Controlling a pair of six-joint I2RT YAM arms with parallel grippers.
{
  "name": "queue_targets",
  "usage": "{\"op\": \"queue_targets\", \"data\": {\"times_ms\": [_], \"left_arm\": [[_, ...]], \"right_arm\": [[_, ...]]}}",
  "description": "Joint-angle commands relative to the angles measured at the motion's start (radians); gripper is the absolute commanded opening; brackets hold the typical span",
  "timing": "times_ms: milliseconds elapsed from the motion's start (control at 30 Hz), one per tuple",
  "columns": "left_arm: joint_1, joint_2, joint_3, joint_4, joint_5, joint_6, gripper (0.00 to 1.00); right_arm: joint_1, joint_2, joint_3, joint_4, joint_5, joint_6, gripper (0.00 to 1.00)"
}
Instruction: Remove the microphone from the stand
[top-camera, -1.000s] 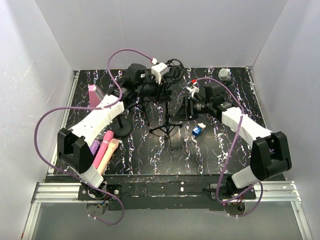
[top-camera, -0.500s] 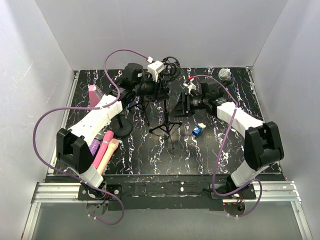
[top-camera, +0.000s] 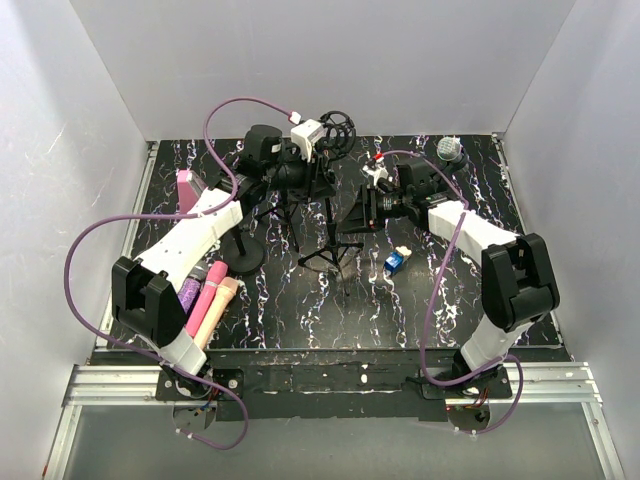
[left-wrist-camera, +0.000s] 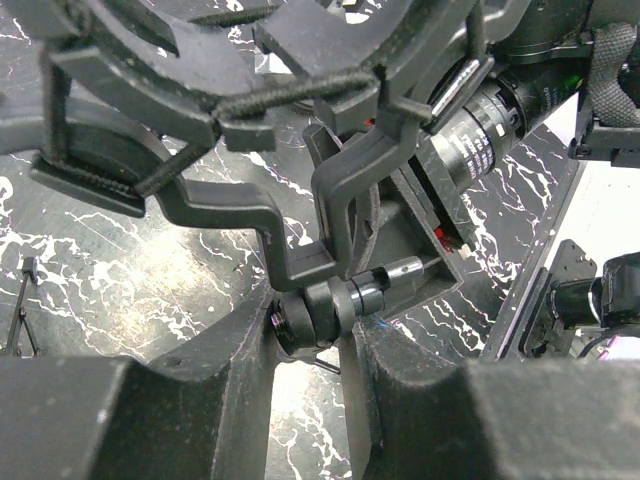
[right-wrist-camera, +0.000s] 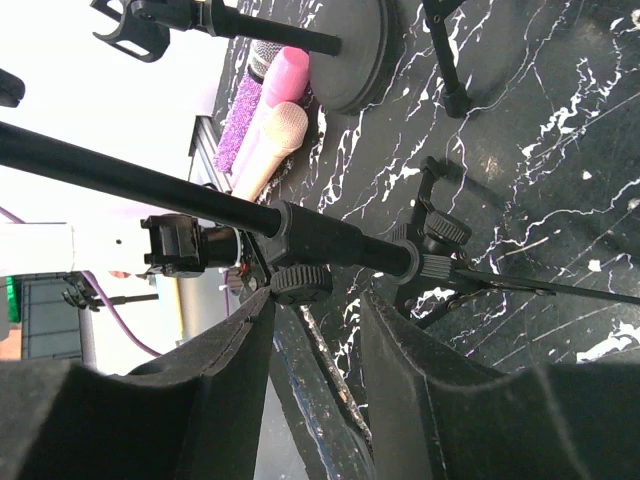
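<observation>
The tripod stand (top-camera: 332, 250) rises from the middle of the black marbled table (top-camera: 300, 320), its feet splayed well inside all four table edges. At its top the shock mount (top-camera: 340, 128) tilts toward the back wall (top-camera: 320, 60), close to the table's far edge. The left gripper (left-wrist-camera: 316, 335) is clamped on the swivel joint (left-wrist-camera: 330, 300) just below that mount, its jaws nearly together with the joint pinched between them. Whether a microphone sits inside the mount cannot be told from these views. The right gripper (right-wrist-camera: 315, 300) reaches in from the right, its jaws apart on either side of the clamp knob (right-wrist-camera: 300, 283) under the stand's pole (right-wrist-camera: 130, 175); a gap shows beside the knob. A round-based stand (top-camera: 245, 258) stands just left of the tripod, under the left arm. Three microphones (top-camera: 208, 292), pink, purple and beige, lie side by side near the left near corner. A grey-headed microphone (top-camera: 450, 150) sits at the back right corner, near the side wall. A pink block (top-camera: 188, 188) rests by the left edge, and a small blue object (top-camera: 395, 262) lies just right of the tripod. The widest bare marble runs between the tripod's feet and the near edge.
</observation>
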Motion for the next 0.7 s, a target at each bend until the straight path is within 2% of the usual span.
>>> {"op": "queue_targets", "data": {"times_ms": [0, 200, 333, 500, 567, 633, 667], "left_arm": [[0.012, -0.07, -0.017, -0.004, 0.025, -0.004, 0.0], [0.017, -0.068, -0.022, 0.001, 0.038, -0.009, 0.0], [0.018, -0.065, -0.02, 0.004, 0.044, -0.013, 0.0], [0.021, -0.062, -0.019, 0.005, 0.045, -0.018, 0.0], [0.024, -0.062, -0.019, 0.005, 0.045, -0.021, 0.0], [0.027, -0.061, -0.02, 0.004, 0.046, -0.029, 0.0], [0.03, -0.061, -0.02, 0.004, 0.045, -0.035, 0.0]], "right_arm": [[0.0, 0.02, 0.057, 0.069, -0.06, 0.019, 0.46], [0.001, 0.031, 0.058, 0.084, -0.086, 0.03, 0.43], [0.005, 0.034, 0.055, 0.084, -0.102, 0.025, 0.34], [0.021, 0.034, 0.046, 0.12, -0.108, 0.016, 0.28], [0.026, 0.036, 0.044, 0.126, -0.11, 0.005, 0.21], [0.028, 0.028, 0.044, 0.127, -0.099, -0.019, 0.02], [0.028, 0.02, 0.046, 0.123, -0.085, -0.048, 0.01]]}}
